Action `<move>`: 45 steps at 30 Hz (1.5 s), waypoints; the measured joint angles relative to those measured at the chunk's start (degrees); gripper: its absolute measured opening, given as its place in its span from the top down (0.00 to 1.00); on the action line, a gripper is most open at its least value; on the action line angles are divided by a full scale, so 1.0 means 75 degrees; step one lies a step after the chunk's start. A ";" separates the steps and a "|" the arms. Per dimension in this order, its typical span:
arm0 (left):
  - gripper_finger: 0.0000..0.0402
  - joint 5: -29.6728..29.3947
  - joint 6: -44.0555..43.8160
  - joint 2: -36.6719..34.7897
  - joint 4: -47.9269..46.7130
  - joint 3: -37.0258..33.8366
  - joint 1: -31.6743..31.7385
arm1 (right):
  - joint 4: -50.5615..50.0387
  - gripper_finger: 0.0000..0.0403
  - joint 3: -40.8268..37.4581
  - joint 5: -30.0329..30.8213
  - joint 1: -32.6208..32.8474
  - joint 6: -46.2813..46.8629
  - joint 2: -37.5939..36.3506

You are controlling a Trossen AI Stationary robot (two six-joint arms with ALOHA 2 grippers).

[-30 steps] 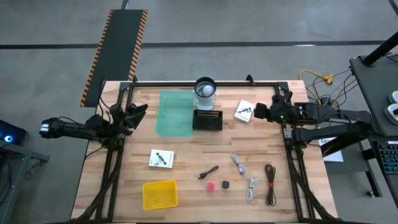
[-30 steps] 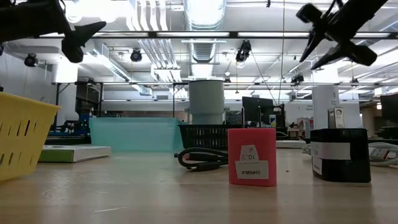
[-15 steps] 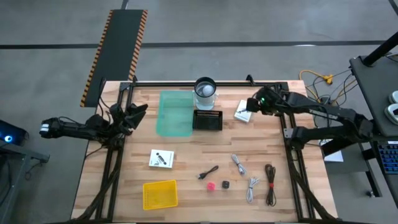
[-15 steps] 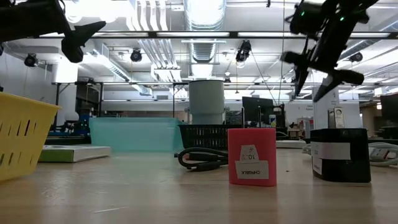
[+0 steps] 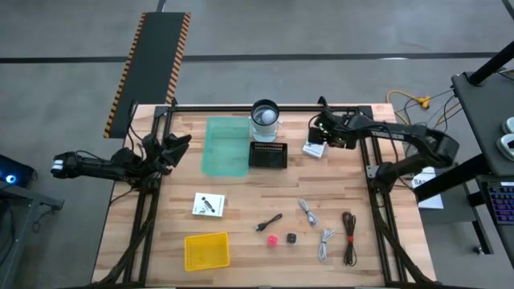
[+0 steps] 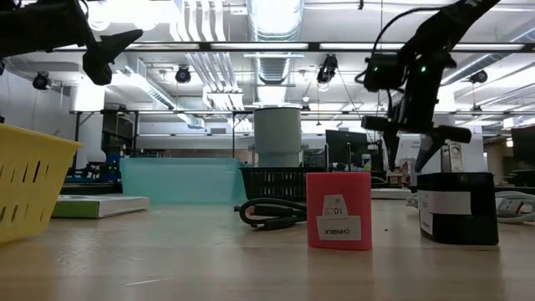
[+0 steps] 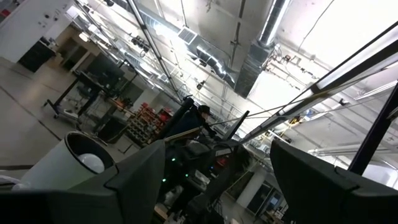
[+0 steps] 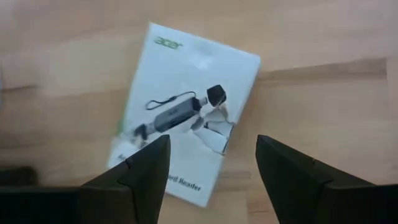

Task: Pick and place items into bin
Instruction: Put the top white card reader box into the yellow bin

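Observation:
My right gripper [image 5: 320, 133] [image 8: 212, 144] hangs open and points down over a white printed card [image 5: 314, 145] [image 8: 186, 106] lying flat near the table's far right; its fingers stand above the card without touching it. A second white card [image 5: 209, 204] lies flat left of centre. Near the front lie a black cable [image 5: 269, 222], grey cable [image 5: 307, 212], white cable [image 5: 324, 243], brown cable [image 5: 348, 237], a red cube [image 5: 273, 239] and a black cube [image 5: 291, 238]. My left gripper [image 5: 183, 141] [image 7: 217, 146] waits open and raised at the table's left edge.
A yellow bin [image 5: 206, 250] stands at the near left. A green tray [image 5: 226, 146], a black basket [image 5: 268, 154] and a white cylinder [image 5: 265, 116] sit at the far middle, the basket close to the card under my right gripper. Black frame rails [image 5: 257, 107] border the table.
My right gripper has moved slightly from beside the far-right white card and come down over it, tipping from slanting down to pointing more steeply downward. The card has stayed where it was.

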 joint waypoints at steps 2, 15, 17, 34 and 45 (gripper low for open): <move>0.32 0.0000 0.0000 -0.0003 0.0003 0.0000 0.0000 | 0.0000 0.46 0.0001 -0.0124 0.0000 0.0060 0.0277; 0.32 0.0000 0.0000 -0.0002 0.0000 0.0000 0.0000 | 0.0503 0.48 0.0019 -0.0569 -0.0041 0.0037 0.0435; 0.32 0.0001 -0.0001 -0.0005 0.0003 0.0000 0.0000 | 0.0390 0.48 0.0019 -0.0532 -0.0041 0.0037 0.0432; 0.32 0.0003 -0.0003 0.0020 -0.0003 -0.0012 0.0000 | 0.0022 0.48 -0.0013 0.0069 -0.0067 0.0614 0.0959; 0.32 0.0003 -0.0006 0.0053 -0.0008 -0.0032 0.0000 | 0.0203 0.48 0.0093 0.0107 -0.0065 0.1326 0.1868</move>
